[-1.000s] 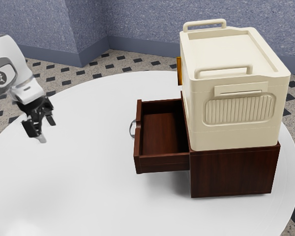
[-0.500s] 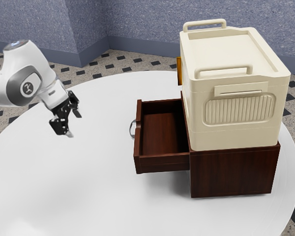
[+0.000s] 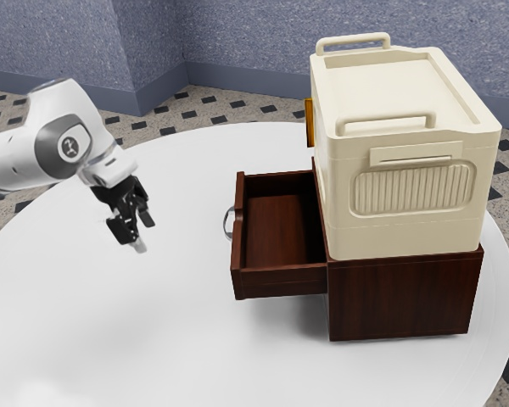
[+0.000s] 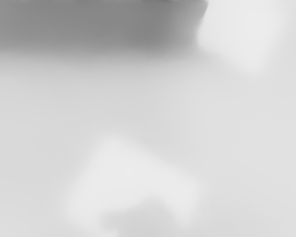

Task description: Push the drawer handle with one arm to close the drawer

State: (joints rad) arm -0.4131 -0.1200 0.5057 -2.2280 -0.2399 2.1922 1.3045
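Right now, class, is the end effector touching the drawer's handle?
Apart. The exterior view shows it: a wide stretch of white tabletop is visible between the end effector and the handle.

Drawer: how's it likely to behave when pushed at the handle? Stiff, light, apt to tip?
The drawer looks rigid, with wood-like walls, and probably light, as no load shows inside. The handle is a thin curved loop, so an off-centre push might slip. Tipping seems unlikely: the cabinet is broad, with a bulky cream box on top.
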